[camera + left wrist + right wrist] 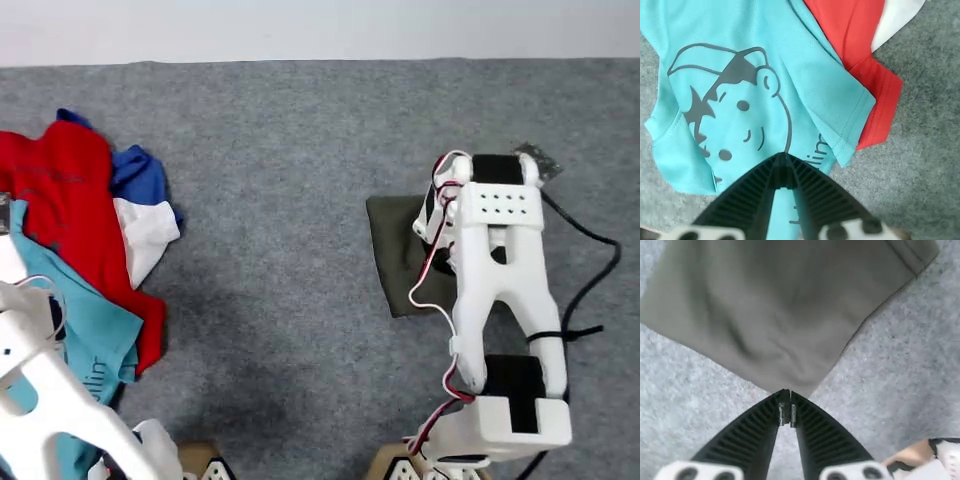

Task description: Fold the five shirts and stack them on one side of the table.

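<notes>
While my left tool point(784, 164) and right tool point(785, 401) sit closed and empty, I need to open the left and pinch only the teal shirt point(805, 85).

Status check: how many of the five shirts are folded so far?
One looks done: the olive shirt lies folded, with the right gripper shut at its corner. The left gripper is shut over the teal shirt, grasp unclear. Remaining: teal, red shirt, blue shirt and white shirt in an unfolded heap; no stack yet.
</notes>
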### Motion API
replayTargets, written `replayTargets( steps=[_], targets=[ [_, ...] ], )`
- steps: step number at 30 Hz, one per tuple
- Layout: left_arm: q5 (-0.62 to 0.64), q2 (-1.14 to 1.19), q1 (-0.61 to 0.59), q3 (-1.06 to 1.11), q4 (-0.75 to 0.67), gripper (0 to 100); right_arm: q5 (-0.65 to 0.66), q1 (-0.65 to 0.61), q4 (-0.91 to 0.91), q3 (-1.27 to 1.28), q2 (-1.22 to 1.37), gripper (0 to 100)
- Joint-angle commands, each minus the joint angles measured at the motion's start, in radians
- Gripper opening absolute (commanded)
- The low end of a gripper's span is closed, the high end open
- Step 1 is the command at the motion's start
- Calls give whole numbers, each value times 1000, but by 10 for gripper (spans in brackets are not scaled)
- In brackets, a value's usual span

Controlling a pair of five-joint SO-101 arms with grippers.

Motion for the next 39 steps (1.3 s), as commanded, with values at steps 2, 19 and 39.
replayTargets(
  steps=[2,19,39],
  targets=[
    [-12,-20,75,-5,-14,2,-58,25,-91,52,2,206],
    [-12,-18,138,-5,-15,2,-170,1,-326,117,139,541],
    [-15,-18,135,-5,-11,2,-163,99,-552,83,387,359]
  ],
)
